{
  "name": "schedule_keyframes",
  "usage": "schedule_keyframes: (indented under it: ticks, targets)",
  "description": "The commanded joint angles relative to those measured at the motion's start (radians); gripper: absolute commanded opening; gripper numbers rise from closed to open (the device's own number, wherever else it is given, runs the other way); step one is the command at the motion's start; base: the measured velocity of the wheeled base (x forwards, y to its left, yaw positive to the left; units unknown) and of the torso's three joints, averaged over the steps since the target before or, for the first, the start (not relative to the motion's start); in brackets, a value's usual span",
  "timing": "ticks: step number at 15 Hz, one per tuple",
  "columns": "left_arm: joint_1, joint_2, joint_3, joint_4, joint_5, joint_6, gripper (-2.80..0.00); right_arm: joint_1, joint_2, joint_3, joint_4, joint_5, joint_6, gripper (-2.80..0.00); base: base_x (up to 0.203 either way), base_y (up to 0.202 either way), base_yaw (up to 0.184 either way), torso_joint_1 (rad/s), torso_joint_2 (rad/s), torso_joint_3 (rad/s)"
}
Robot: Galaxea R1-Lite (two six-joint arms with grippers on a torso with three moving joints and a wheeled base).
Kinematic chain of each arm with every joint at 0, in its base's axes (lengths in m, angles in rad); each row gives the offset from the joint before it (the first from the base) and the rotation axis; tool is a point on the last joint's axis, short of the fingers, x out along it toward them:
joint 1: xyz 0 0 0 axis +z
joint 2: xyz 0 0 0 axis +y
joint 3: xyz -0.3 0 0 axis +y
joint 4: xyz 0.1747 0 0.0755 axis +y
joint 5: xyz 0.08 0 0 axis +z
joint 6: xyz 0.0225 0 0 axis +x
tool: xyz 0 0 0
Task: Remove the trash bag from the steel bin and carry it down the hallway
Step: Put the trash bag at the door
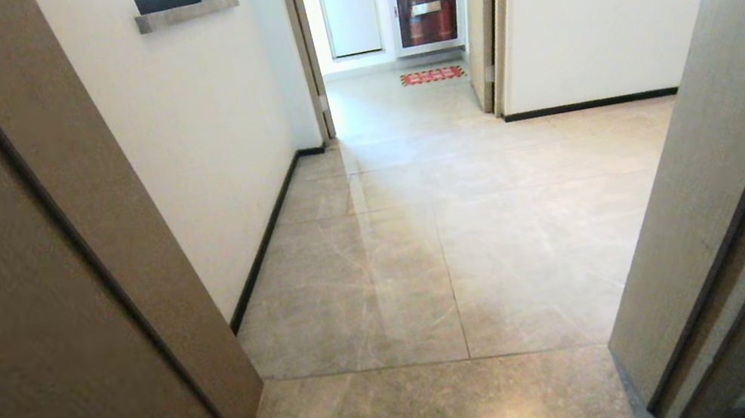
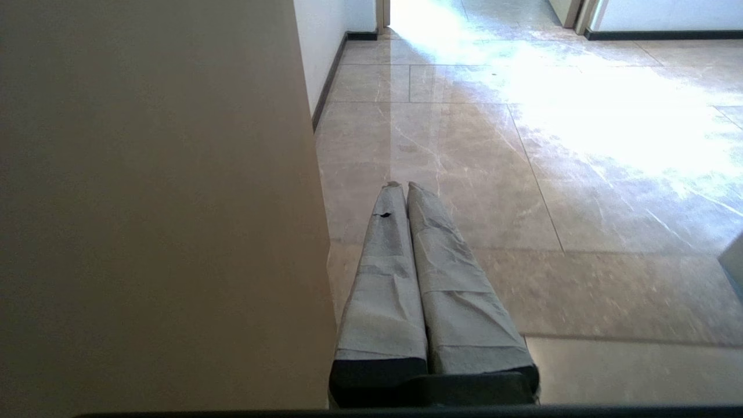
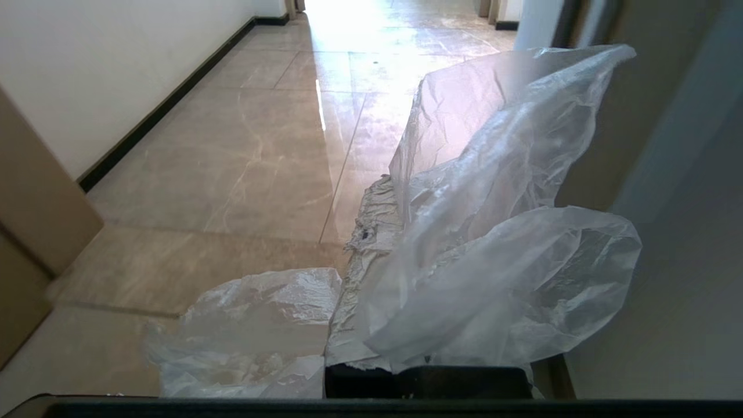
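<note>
Daylit, bright overall. Light comes from the far doorway [image 1: 386,23] at the hallway [image 1: 440,243] end; tiles before it glare hard, blown out to white in both wrist views. Door panel [image 1: 13,303] nearest the camera sits in shade. Door frames bow at head-view edges. Trash bag [image 3: 493,232] catches soft sheen.

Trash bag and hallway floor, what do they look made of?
Trash bag: thin clear plastic film, glossy; it is crinkled and the floor shows through it. It is caught in the shut right gripper.
Hallway floor: polished grey-beige tile, marble-look, probably ceramic or stone; grout lines, veining and mirror-like glare show.
</note>
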Motion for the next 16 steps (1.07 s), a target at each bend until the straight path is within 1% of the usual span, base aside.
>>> schedule_keyframes:
  ticks: [1,16]
  targets:
    - [0.001,0.000,0.000,0.000,0.000,0.000,-2.80,0.000,0.001,0.000,0.000,0.000,0.000,-2.80,0.192,0.000,-0.001,0.001,0.01,-0.005]
    - [0.000,0.000,0.000,0.000,0.000,0.000,-2.80,0.000,0.001,0.000,0.000,0.000,0.000,-2.80,0.192,0.000,0.001,0.003,0.00,0.002]
